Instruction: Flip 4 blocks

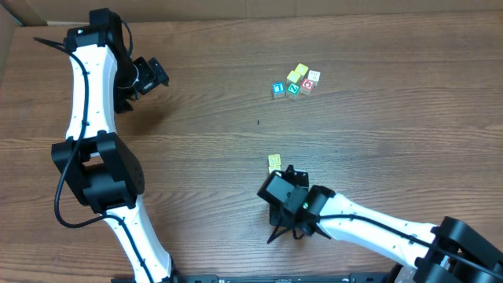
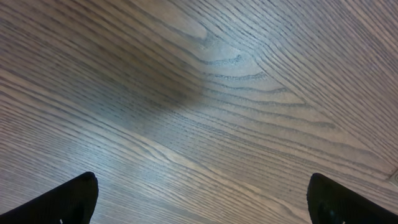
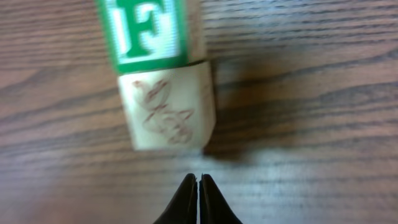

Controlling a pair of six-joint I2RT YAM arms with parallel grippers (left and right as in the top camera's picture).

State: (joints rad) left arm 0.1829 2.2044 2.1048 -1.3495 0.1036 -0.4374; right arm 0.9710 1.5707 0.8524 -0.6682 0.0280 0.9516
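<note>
Blocks lie just ahead of the right hand, whose fingers are pressed together; left hand spread wide.

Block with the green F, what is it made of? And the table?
The block looks like pale, matte wood, with a printed green F face. The table shows brown wood grain, though it could be printed laminate.

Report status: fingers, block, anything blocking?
Left fingers open, over table. Right fingers shut, tips just short of row of blocks, green F face visible. Other blocks clustered far off; nothing in the way.
</note>
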